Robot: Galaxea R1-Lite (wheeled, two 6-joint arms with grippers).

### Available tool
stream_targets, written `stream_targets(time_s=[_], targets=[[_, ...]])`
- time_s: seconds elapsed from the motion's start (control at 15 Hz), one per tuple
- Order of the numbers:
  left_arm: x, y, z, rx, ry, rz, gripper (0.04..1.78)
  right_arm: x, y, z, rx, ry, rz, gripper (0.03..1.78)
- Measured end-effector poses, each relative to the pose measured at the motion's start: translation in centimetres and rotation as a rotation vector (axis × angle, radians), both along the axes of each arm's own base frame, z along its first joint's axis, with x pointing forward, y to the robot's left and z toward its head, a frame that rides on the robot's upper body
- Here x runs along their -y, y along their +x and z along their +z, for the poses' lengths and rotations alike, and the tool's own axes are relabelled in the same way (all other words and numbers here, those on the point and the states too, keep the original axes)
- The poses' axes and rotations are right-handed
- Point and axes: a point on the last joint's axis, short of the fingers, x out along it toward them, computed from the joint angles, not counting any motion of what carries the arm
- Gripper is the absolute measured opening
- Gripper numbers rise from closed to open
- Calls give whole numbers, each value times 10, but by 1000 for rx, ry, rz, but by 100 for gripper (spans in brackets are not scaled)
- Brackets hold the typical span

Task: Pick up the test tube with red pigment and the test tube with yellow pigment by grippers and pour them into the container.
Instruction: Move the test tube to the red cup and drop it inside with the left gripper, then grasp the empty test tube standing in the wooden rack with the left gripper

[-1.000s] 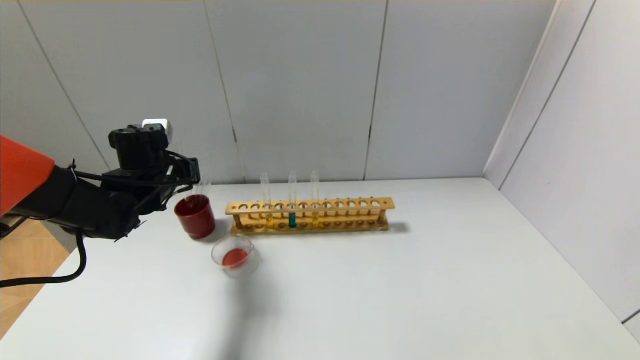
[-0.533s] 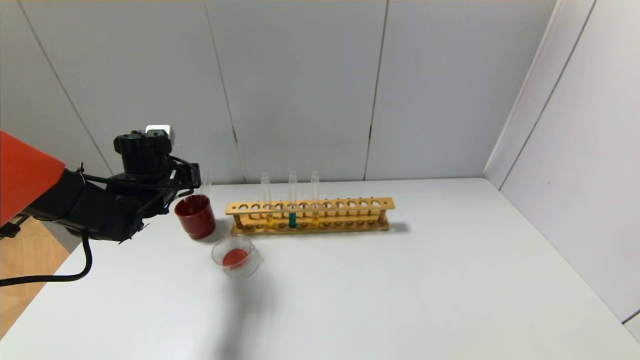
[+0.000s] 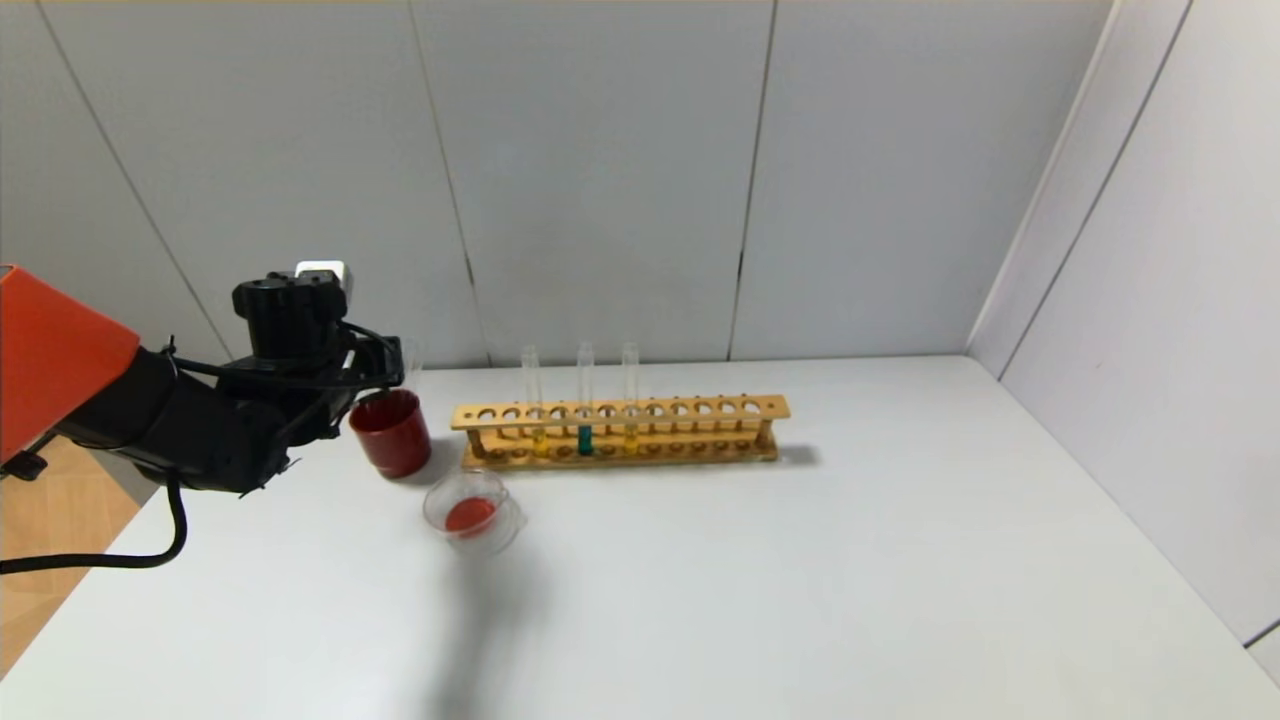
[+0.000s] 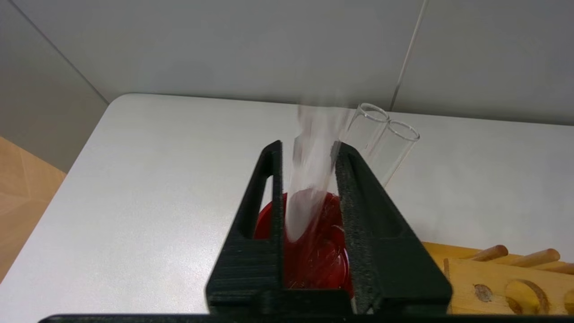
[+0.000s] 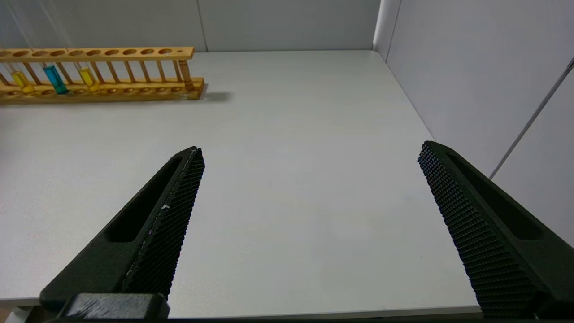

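My left gripper point(image 3: 385, 365) hangs just above the dark red cup point(image 3: 390, 432) at the table's left. In the left wrist view its jaws point(image 4: 308, 150) stand slightly apart around an empty clear test tube point(image 4: 309, 179). The tube is blurred and its round end is inside the cup point(image 4: 314, 260). No tube with red liquid shows. The clear glass container point(image 3: 472, 512) holds red liquid in front of the cup. Two yellow tubes point(image 3: 538, 440) point(image 3: 630, 438) stand in the wooden rack point(image 3: 700, 410). My right gripper point(image 5: 309, 150) is open and empty over bare table.
Two more empty clear tubes point(image 4: 381, 148) lean in the red cup. A teal tube point(image 3: 585, 438) stands between the yellow ones in the rack. The table's left edge lies close to the left arm. Grey walls close the back and right.
My left gripper has sunk a little toward the red cup. The tube between its jaws is sliding down into the cup. Rack and container have not moved.
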Motion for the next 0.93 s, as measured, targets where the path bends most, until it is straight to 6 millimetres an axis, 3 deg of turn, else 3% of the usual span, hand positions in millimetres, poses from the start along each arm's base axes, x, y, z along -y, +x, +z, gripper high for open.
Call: stream_targets(time_s=[0.33,0.53,0.67,0.93], targets=[[1,-5,-2,-11,6,0,131,0,0,0,0,0,0,175],[3,-12,10,21,7,-6,164,0,0,0,0,0,0,175],[9,-20,25,53,11,-24,174,0,0,0,0,0,0,175],[34,-53,60,119,100,-129,175,0,0,0,0,0,0,175]])
